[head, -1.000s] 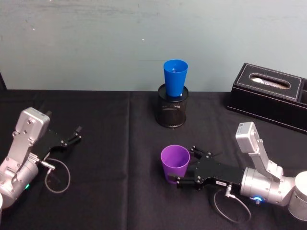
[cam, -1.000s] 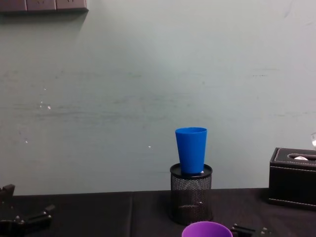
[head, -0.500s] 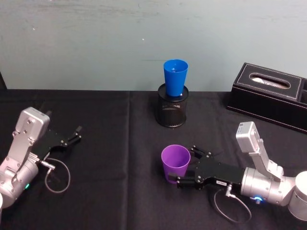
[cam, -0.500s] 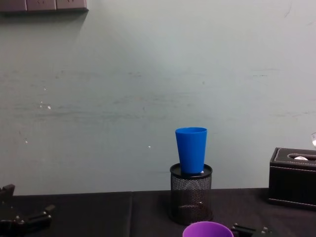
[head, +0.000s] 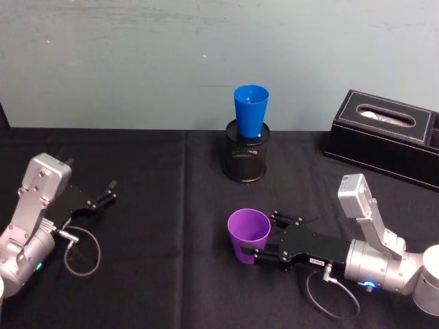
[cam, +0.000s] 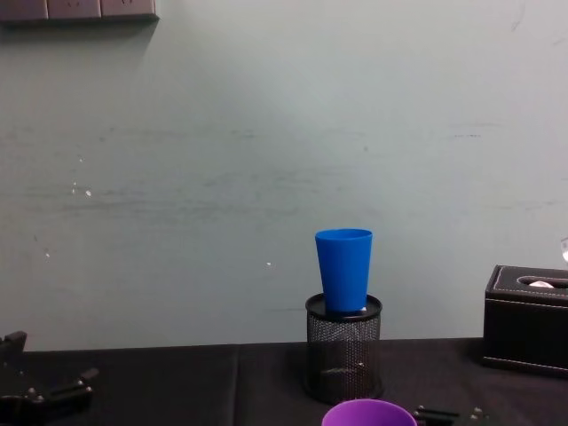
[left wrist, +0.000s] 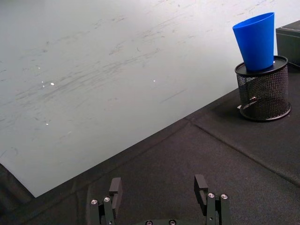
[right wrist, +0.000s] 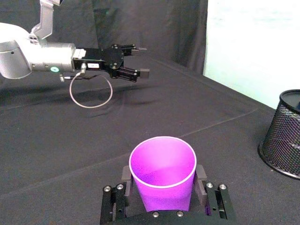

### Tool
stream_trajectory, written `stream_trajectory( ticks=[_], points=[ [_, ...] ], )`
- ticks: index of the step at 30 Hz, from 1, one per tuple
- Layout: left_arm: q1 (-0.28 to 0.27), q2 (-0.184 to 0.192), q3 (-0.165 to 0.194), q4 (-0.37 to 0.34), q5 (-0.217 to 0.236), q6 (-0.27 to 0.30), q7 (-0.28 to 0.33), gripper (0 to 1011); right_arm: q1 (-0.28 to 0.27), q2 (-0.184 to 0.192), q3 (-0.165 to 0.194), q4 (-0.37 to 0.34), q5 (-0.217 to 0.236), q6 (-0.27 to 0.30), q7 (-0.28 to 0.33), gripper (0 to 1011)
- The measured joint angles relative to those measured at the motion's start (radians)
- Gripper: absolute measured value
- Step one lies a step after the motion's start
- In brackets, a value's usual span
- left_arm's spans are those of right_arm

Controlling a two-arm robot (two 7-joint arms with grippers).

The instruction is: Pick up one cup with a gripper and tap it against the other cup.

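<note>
Head view: the right gripper (head: 266, 237) lies low over the black table (head: 171, 274). Its fingers (head: 265, 256) are on either side of the purple cup (head: 247, 233), which is upright and empty. Beyond the claw, toward the wall, the blue cup (head: 250, 110) sits on the mesh pen holder (head: 245, 163) (its base resting on the closed top).

Left wrist view: the left gripper (left wrist: 158, 183), parked well to the claw's left, is spread wide.

Right wrist view: both fingers are closing in on the purple wall.

Chest view: the purple rim sits slightly farther left than half a second ago, while the blue cup has not moved.
</note>
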Motion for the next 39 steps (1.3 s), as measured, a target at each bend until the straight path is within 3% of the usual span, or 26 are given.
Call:
stream_trajectory(
  ticks=[18, 29, 39],
  points=[
    [0.000, 0.000, 0.000, 0.000, 0.000, 0.000, 0.000, 1011, -0.002, 0.004, 0.000, -0.008, 0.001, 0.010, 0.000, 728],
    [0.000, 0.000, 0.000, 0.000, 0.000, 0.000, 0.000, 1011, -0.006, 0.039, 0.021, -0.103, 0.044, 0.147, -0.034, 729],
    [0.000, 0.000, 0.000, 0.000, 0.000, 0.000, 0.000, 1012, -0.015, 0.102, 0.055, -0.275, 0.120, 0.303, -0.096, 729]
  ],
)
